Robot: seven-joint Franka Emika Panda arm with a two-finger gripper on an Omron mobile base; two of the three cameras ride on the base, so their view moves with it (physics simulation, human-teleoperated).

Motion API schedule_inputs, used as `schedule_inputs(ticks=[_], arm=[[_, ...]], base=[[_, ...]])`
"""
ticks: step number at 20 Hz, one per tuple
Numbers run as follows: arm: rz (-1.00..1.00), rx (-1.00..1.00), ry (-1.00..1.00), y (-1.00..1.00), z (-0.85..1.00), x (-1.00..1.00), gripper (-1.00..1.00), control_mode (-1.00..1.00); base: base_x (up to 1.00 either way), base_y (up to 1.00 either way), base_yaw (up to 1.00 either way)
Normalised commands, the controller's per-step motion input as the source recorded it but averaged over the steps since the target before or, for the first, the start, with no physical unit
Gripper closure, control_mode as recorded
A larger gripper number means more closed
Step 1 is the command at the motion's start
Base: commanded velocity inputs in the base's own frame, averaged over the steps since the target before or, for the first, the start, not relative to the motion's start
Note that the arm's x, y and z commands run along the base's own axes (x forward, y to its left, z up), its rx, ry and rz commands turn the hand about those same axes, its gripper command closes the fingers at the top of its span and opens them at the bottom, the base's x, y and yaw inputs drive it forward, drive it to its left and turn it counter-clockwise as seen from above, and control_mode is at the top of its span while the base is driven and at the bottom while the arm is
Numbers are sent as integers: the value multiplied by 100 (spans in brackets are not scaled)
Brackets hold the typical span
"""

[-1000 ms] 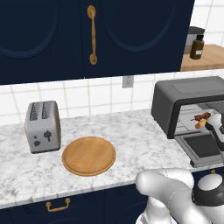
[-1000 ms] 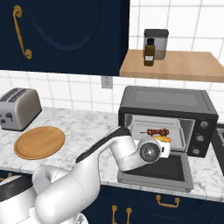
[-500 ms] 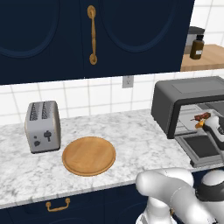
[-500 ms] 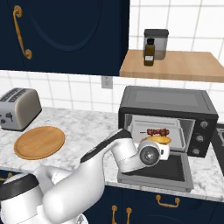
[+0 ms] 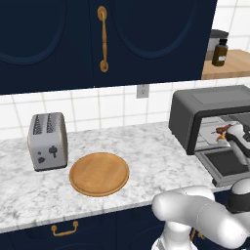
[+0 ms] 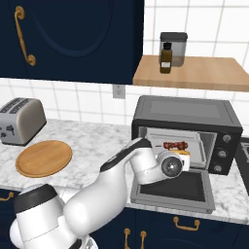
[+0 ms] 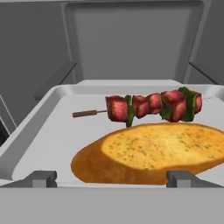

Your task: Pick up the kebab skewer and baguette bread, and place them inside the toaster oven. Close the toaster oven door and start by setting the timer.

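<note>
The toaster oven (image 6: 187,114) stands with its door (image 6: 175,189) dropped open and flat. On the light tray (image 7: 48,127) inside lie the kebab skewer (image 7: 151,106) and, in front of it, the golden baguette bread (image 7: 153,153). My gripper (image 7: 111,179) is open at the oven mouth, its tips wide apart just short of the baguette and holding nothing. From the right base, the skewer (image 6: 176,145) and the bread (image 6: 185,152) lie just past my hand. From the left base, the skewer (image 5: 222,130) sits in the oven (image 5: 205,105) above the door (image 5: 227,166).
A silver two-slot toaster (image 5: 47,141) and a round wooden board (image 5: 99,173) sit on the marble counter to the left. The oven's knobs (image 6: 223,153) line its right side. A dark bottle (image 6: 166,58) and a canister stand on the wooden shelf above.
</note>
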Motion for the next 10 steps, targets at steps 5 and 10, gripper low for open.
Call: schedule_inputs(ticks=[5, 10], arm=[[0, 0, 1, 0, -1, 4, -100, -100], [0, 0, 0, 0, -17, 3, -100, -100]], base=[[0, 0, 0], [0, 0, 0]])
